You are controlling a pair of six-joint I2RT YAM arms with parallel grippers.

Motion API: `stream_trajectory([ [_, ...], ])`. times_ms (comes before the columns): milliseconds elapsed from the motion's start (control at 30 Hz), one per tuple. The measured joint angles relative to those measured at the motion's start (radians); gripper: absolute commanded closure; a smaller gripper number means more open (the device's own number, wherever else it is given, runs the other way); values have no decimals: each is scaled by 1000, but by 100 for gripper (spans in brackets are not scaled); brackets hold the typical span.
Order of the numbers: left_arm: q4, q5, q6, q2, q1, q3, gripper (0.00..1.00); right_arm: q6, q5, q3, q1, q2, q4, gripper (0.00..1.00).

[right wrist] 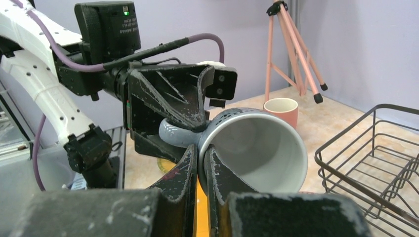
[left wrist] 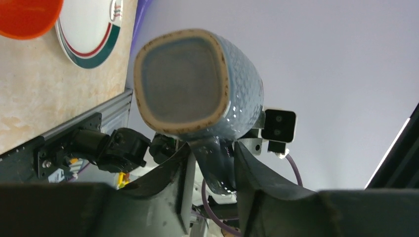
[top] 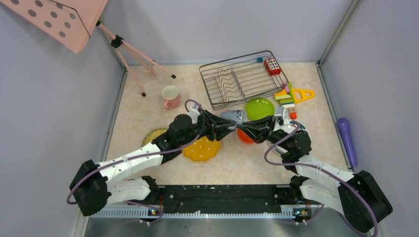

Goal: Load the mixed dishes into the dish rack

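Grey mug (top: 236, 117): lying on its side, held between both arms, at 6 o'clock from the rack (top: 245, 74).
Left gripper (left wrist: 212, 159): pinching the mug's handle.
Right gripper (right wrist: 201, 159): pinching the mug's rim, one finger inside.

dish rack (top: 232, 81) open above, red block (top: 272, 66) in corner

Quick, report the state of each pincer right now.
Left pincer: closed on the handle of the grey mug.
Right pincer: closed on the same mug's rim.
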Motion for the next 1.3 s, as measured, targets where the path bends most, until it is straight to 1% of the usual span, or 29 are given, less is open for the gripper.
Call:
stream_trajectory([
  [67, 15, 11, -6, 11, -1, 1, 70, -6, 0, 1, 0, 0, -2, 100],
  [100, 22, 16, -8, 13, -1, 2, 73, -9, 1, 1, -1, 0, -5, 100],
  [133, 29, 18, -9, 15, 0, 2, 78, -13, 2, 1, -1, 0, -6, 100],
  [167, 35, 19, -12, 17, 0, 2, 88, -19, 1, 1, -2, 0, -5, 100],
  [200, 40, 21, -12, 19, 0, 2, 100, -19, 2, 1, -2, 0, -6, 100],
  [267, 48, 22, -11, 23, 0, 2, 100, -24, 3, 1, -2, 0, -6, 100],
  [300, 53, 22, -9, 23, 0, 2, 100, -26, 4, 2, -2, 0, -6, 93],
  [367, 63, 17, 1, 23, 0, 2, 100, -30, 5, 8, -2, 0, -13, 69],
  [400, 64, 13, 12, 20, 1, 2, 100, -31, 10, 12, -2, -1, -19, 59],
  [433, 61, 5, 30, 14, 0, 2, 100, -29, 19, 14, -2, -5, -29, 54],
  [500, 28, -22, 70, -10, 0, 2, 100, -30, 35, 14, -1, -19, -58, 50],
  [567, -36, -79, 122, -52, 0, 2, 100, -35, 56, 14, 1, -40, -98, 39],
  [633, -107, -141, 165, -103, 1, 2, 100, -42, 85, 14, 1, -66, -144, 36],
  [667, -143, -173, 187, -131, 2, 2, 100, -45, 98, 14, 1, -80, -166, 32],
  [767, -232, -258, 246, -209, 11, 3, 100, -60, 133, 14, 1, -117, -220, 17],
  [800, -257, -280, 266, -228, 15, 5, 100, -64, 146, 14, 1, -129, -239, 15],
  [900, -356, -350, 349, -260, 23, 39, 100, -80, 201, 23, 1, -154, -322, 15],
  [967, -455, -415, 428, -272, 23, 83, 100, -87, 274, 68, 2, -158, -446, 14],
  [1033, -532, -480, 498, -284, 23, 122, 100, -89, 371, 167, 2, -132, -615, 15],
  [1133, -634, -586, 602, -306, 23, 168, 100, -96, 471, 329, 2, -53, -797, 16],
  [1200, -687, -655, 673, -317, 25, 189, 100, -106, 509, 435, 2, 19, -893, 17],
  [1300, -746, -739, 761, -330, 26, 196, 100, -134, 525, 581, 2, 162, -1019, 17],
])
